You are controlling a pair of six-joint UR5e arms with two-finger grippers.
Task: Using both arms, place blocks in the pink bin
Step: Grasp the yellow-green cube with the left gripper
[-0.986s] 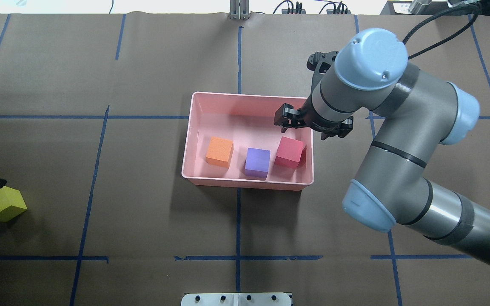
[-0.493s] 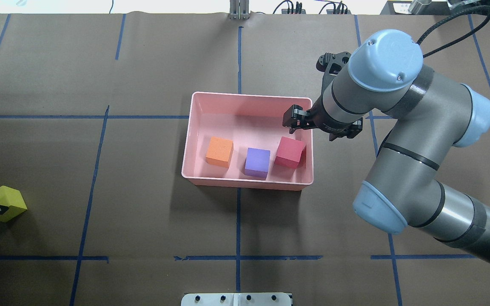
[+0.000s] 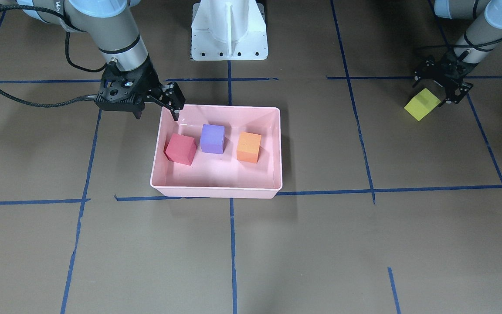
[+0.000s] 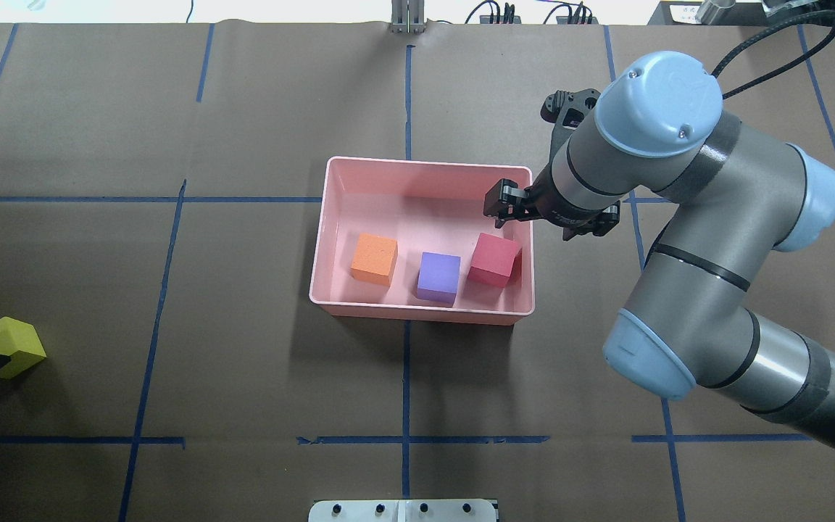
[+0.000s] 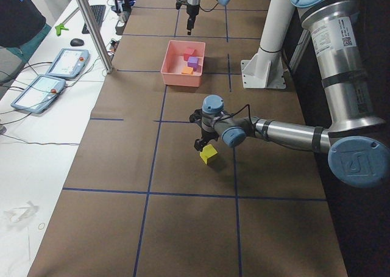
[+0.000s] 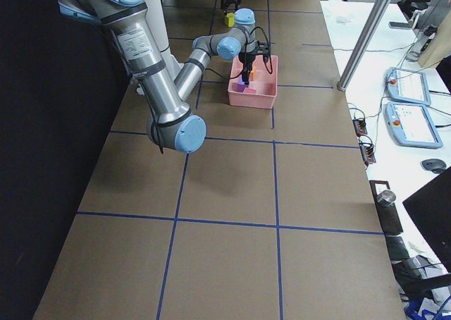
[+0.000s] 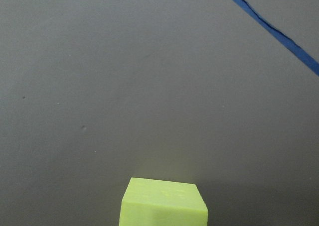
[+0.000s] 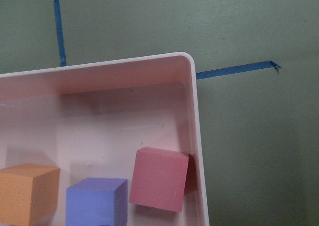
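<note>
Calls for a long rightward carry, with left gripper [image 3: 435, 92] spread wide astride the small matte yellow-green foam cube [image 4: 17, 346], far left of and well apart from the shallow glossy pink plastic bin [image 4: 417, 312].

Right arm [image 4: 678, 254] is stretching forward with the right gripper [image 3: 157, 108] hanging agape, while left gripper [image 3: 436, 92] is hovering low, likewise spread.
</note>
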